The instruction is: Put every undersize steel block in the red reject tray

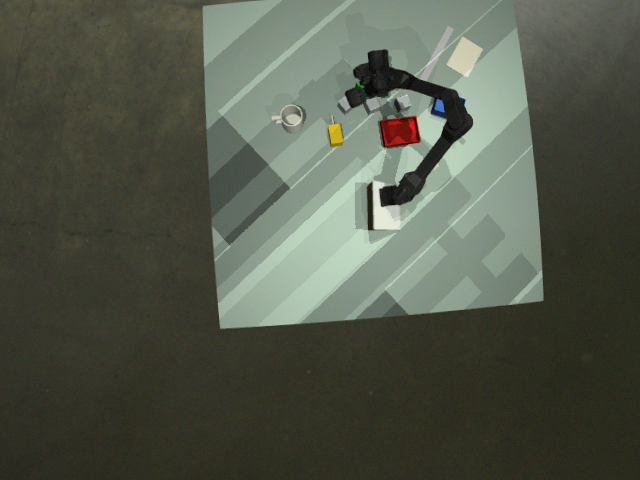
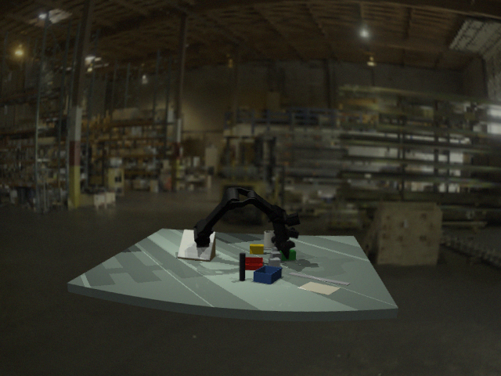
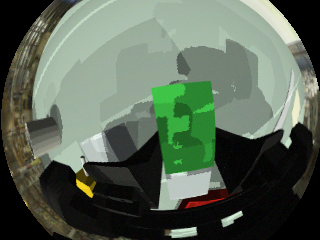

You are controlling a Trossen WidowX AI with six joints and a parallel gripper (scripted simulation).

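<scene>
So the gripper [image 1: 361,91] [image 2: 288,255] [image 3: 182,130] has its fingers pinched on the green gauge [image 1: 360,86] [image 2: 290,254] [image 3: 185,127], one on each side of it in the wrist view. The gauge is over by the row of steel blocks, and in that same view there's a pale block [image 1: 372,105] [image 3: 189,185] right at its lower end. Can't tell if any part of it is down in a hole, since that bit is hidden. From the top, another block [image 1: 344,104] [image 3: 95,148] pokes out beside the gripper and a third one [image 1: 403,103] sits on the other side of the middle block. The red tray [image 1: 400,131] [image 2: 254,263] [image 3: 205,201] is close to the blocks with no block in it, just some shadow on its bottom. There's a yellow thing [image 1: 335,134] [image 2: 256,248] [image 3: 85,183] with a thin metal pin sticking out, between the tray and a mug [image 1: 292,118] [image 2: 268,238] [image 3: 44,136]. The blue tray [image 1: 440,106] [image 2: 267,274] is partly under the arm [image 1: 436,149] [image 2: 218,212] from above, with a cream sheet [image 1: 465,56] [image 2: 318,287] lying flat farther off.
</scene>
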